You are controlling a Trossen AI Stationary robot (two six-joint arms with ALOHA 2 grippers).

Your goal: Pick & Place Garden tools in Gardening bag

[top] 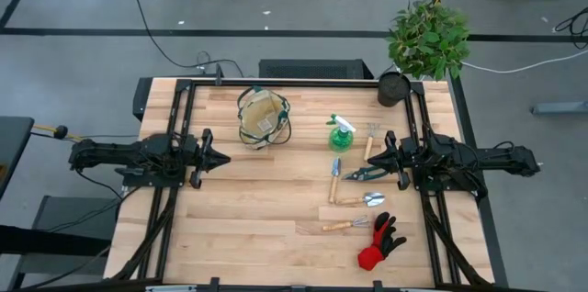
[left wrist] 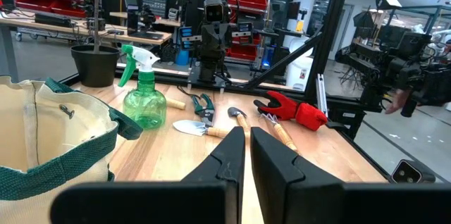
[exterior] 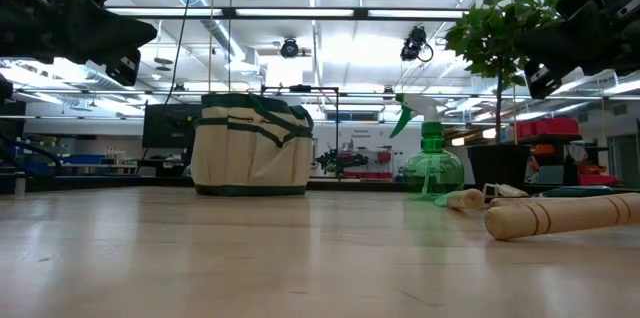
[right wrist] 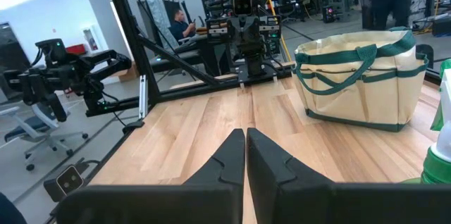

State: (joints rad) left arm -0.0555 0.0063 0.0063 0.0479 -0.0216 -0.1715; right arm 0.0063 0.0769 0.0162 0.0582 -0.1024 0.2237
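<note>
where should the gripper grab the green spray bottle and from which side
Best at the narrow neck just under the white trigger head of the green spray bottle. It stands upright, and the round body below looks too wide for the fingers. The right gripper is the nearer one; coming in level from its own side seems sensible, since the gardening bag stands apart on the bottle's far side.

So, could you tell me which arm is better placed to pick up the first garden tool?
Probably the right: its hand sits beside the green-handled pruning shears and green plastic spray bottle, while the left hand waits across the tan fabric bag.
</note>
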